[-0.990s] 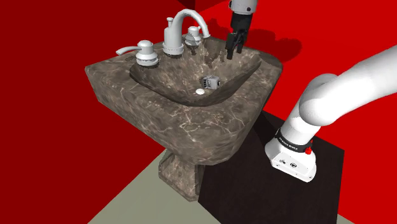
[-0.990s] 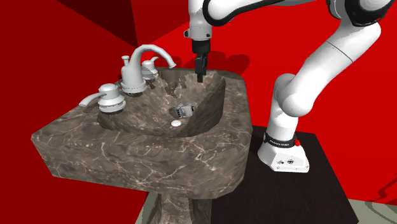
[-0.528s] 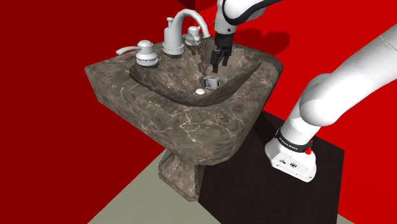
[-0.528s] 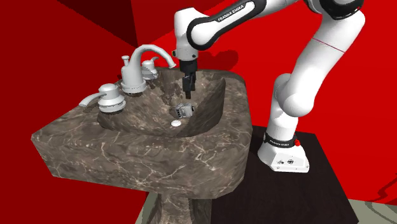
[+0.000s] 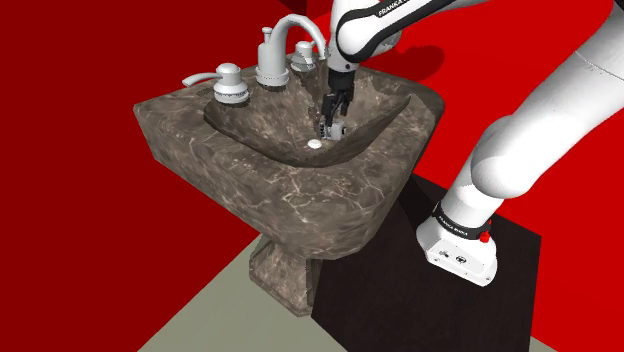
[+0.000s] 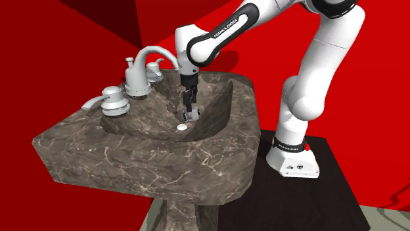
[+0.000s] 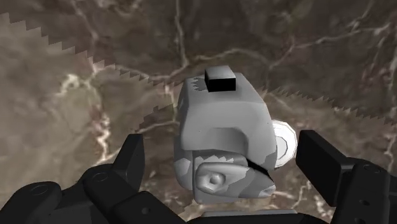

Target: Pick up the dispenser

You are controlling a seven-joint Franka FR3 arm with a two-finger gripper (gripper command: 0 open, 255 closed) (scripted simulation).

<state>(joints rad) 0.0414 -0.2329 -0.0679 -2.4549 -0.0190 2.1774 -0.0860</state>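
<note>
The dispenser (image 7: 219, 130) is a small blocky grey thing with a black cap. It lies in the basin of the dark marbled sink (image 5: 300, 190), just behind the white drain disc (image 5: 315, 143). My black gripper (image 7: 222, 159) hangs open right over it, one finger on each side and a gap to each finger. In the shoulder view the gripper (image 5: 331, 117) reaches down into the basin onto the dispenser (image 5: 338, 129). The second exterior view has the gripper (image 6: 188, 109) just above the dispenser (image 6: 193, 116), in front of the spout.
A grey faucet (image 5: 288, 45) with a curved spout stands on the sink's back rim, close to my hand. A round grey knob with a lever (image 5: 228, 85) sits on the rim to the shoulder view's left. Red walls enclose the sink. My black stand (image 5: 500, 290) is beside the pedestal.
The arm swung from the basin's far rim toward the faucet and dropped into the basin. The open fingers now straddle the dispenser, which has not moved.
</note>
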